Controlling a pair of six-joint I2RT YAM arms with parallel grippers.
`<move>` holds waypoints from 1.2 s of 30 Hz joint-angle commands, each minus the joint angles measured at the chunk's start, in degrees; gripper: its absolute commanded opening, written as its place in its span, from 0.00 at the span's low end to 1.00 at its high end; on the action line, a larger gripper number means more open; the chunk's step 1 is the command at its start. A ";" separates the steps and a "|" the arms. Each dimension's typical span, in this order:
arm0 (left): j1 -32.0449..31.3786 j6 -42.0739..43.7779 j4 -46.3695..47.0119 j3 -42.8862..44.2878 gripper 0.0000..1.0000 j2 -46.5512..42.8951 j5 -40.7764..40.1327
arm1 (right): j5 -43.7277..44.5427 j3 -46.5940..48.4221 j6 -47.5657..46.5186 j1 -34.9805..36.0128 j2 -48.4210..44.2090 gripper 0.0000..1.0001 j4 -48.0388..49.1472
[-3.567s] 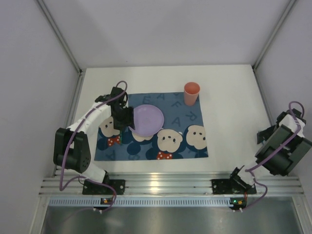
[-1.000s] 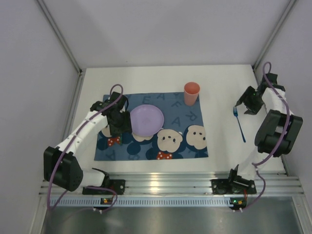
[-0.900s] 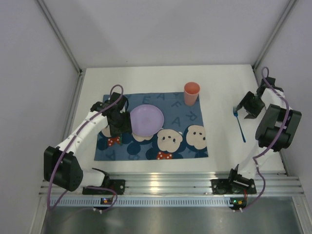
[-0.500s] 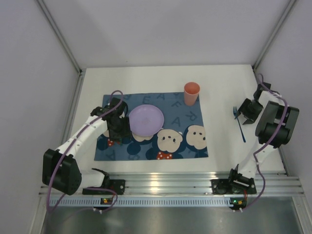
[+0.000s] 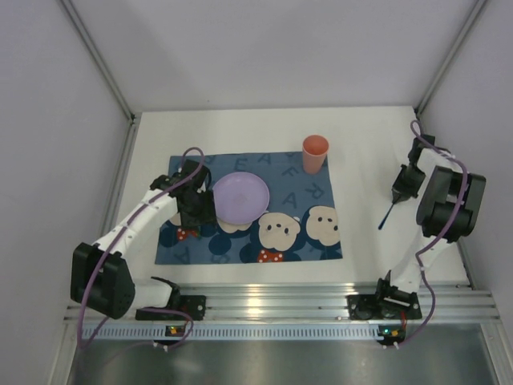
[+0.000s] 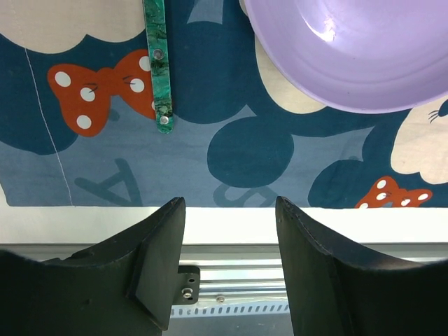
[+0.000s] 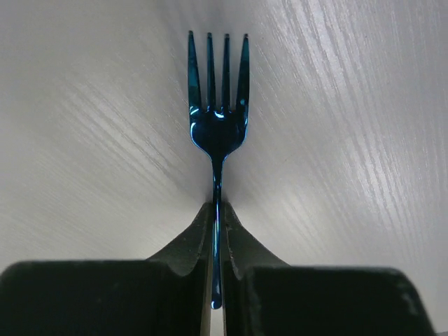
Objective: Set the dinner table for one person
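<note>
Bench [image 5: 377,136], plain white and matte, is enclosed by pale grey walls [image 5: 280,48] on three sides, w/ an aluminium rail [image 5: 280,305] along its near edge. Dark blue mat [image 5: 298,192] printed w/ cartoon mouse faces and letters is laid flat on the bench, left of ctr. Purple plate [image 5: 240,198] is set on the mat's left half and shows empty. Coral cup [image 5: 315,154] is stood upright at the mat's far right corner; its contents can't be made out. Green marbled handle [image 6: 158,63] w/ two rivets is seen in the left wrist view, lying on the mat near the plate but apart from it; the rest of that utensil is cut off by the frame edge. L jaws are held apart w/ nothing btwn them, over the mat's left part, just beside the plate. R jaws are pressed together on the handle of a blue fork [image 7: 218,126], tines pointed away from the wrist. Fork is held over bare bench, right of the mat and apart from it; whether the bench is touched by it can't be told.
</note>
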 commanded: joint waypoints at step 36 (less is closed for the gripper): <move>-0.12 -3.66 1.54 9.76 0.64 -9.91 -4.67 | -7.47 9.15 17.26 48.28 -30.73 0.00 0.81</move>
